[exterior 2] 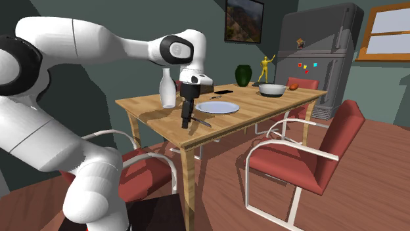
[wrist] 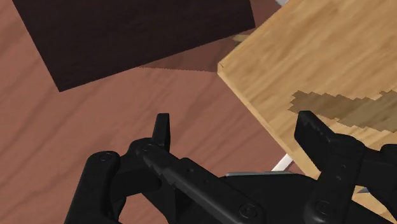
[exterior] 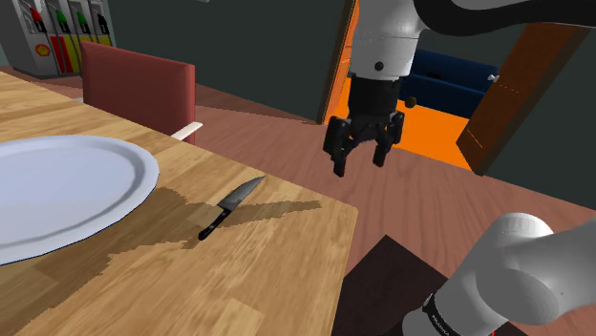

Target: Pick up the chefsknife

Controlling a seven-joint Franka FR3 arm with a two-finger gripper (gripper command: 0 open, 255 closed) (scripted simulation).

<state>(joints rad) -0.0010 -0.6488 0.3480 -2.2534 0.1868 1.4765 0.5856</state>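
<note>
One chefsknife [exterior: 229, 203] flat on table [exterior: 267, 277] | gripper [exterior: 358, 164] spread, hovering aside

Even, moderate light — a dark, jagged-edged shadow [exterior: 287, 207] across the wooden table [exterior: 267, 286]

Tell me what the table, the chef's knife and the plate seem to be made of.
Table: light wood, matte, with visible grain. Chef's knife: dark grey blade, probably metal; black handle, material unclear. Plate: plain pale, smooth; perhaps ceramic, no sure sign.
</note>
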